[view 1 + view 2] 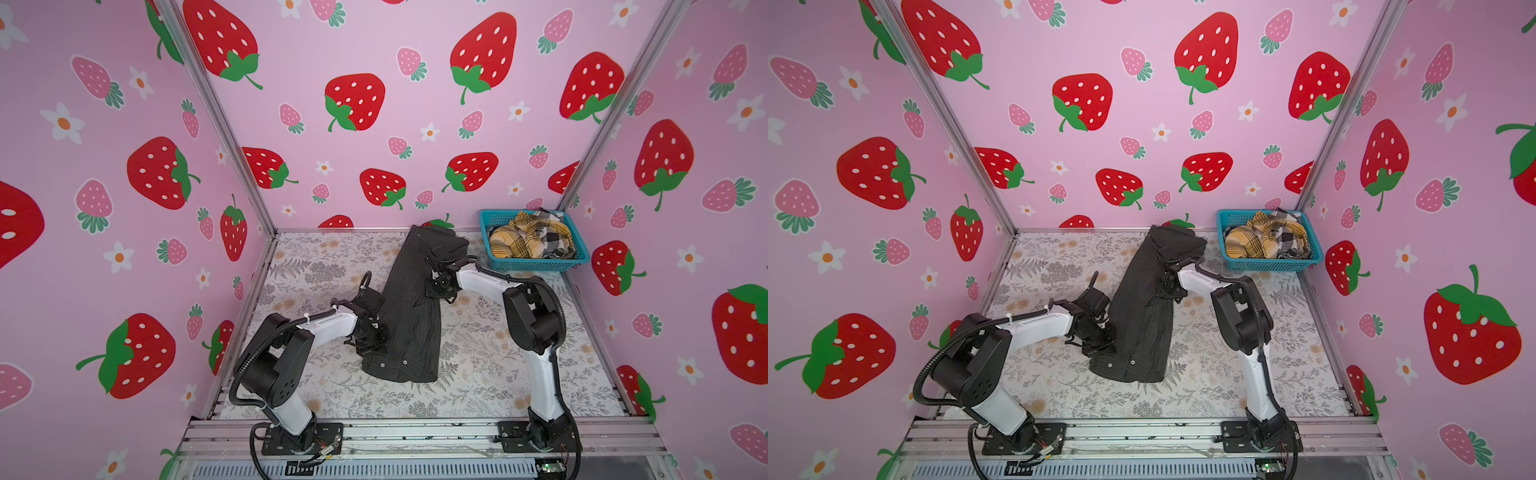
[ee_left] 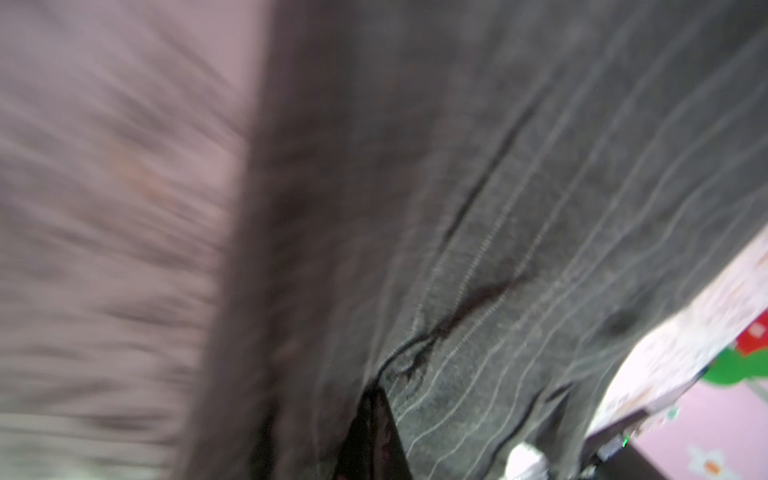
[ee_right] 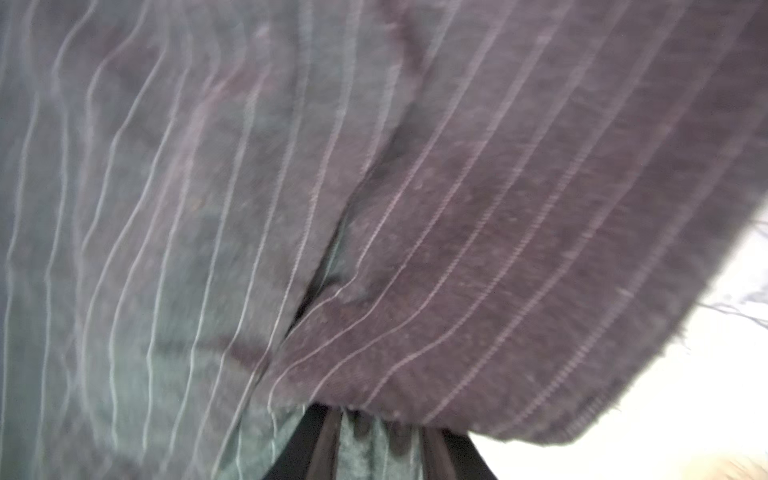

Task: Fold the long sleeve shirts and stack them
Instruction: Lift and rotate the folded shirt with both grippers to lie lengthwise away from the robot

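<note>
A dark charcoal pinstriped shirt (image 1: 409, 324) (image 1: 1142, 320) lies folded into a long narrow strip down the middle of the table, buttons at its near hem. My left gripper (image 1: 376, 334) (image 2: 376, 399) is at the strip's left edge near the front, its jaws shut on a pinch of the striped cloth (image 2: 498, 249). My right gripper (image 1: 432, 286) (image 3: 380, 419) is at the right edge further back, its fingers parted and opening. A mustard plaid shirt (image 1: 519, 241) and a black-and-white check shirt (image 1: 555, 239) lie crumpled in the basket.
A teal mesh basket (image 1: 536, 264) stands at the back right corner against the wall. The table has a floral cover (image 1: 316, 266). Pink strawberry walls close in the left, back and right. An aluminium rail (image 1: 415, 432) runs along the front edge.
</note>
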Motion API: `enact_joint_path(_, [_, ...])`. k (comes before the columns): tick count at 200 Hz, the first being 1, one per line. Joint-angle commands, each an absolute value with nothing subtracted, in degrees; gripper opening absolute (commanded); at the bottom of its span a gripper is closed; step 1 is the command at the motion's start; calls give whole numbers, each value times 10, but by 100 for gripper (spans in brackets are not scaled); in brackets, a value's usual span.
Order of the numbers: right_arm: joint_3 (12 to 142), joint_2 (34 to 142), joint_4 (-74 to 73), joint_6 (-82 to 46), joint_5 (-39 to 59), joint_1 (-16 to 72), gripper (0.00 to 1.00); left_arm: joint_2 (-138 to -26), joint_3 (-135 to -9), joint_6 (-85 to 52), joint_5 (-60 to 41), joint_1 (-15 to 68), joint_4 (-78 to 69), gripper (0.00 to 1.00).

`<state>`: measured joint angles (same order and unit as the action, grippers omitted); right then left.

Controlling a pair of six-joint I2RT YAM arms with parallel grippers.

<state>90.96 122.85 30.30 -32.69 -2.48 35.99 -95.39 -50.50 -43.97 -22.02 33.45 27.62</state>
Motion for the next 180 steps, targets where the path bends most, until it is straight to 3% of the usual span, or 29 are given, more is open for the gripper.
enact_joint_path(1, [879,1178,383,-331,-65,356,38,-968,-514,-463,-246,397,308,0])
enact_joint_path(25, [784,1069,385,-344,-81,356,46,-948,-565,-421,-258,418,348,0])
enact_joint_path(45, [747,998,381,-353,-74,364,49,-912,-614,-396,-250,397,379,14])
enact_joint_path(70, [715,968,328,-366,-12,391,49,-901,-647,-391,-233,343,392,17])
enact_joint_path(98, [705,1007,295,-385,11,424,40,-938,-643,-401,-251,294,367,7])
enact_joint_path(116, [697,1026,268,-393,30,435,39,-967,-653,-403,-274,291,344,7])
enact_joint_path(157, [678,1040,204,-413,94,458,46,-1020,-650,-430,-275,288,299,1])
enact_joint_path(180, [678,1065,193,-421,95,458,44,-1045,-631,-442,-275,286,277,0])
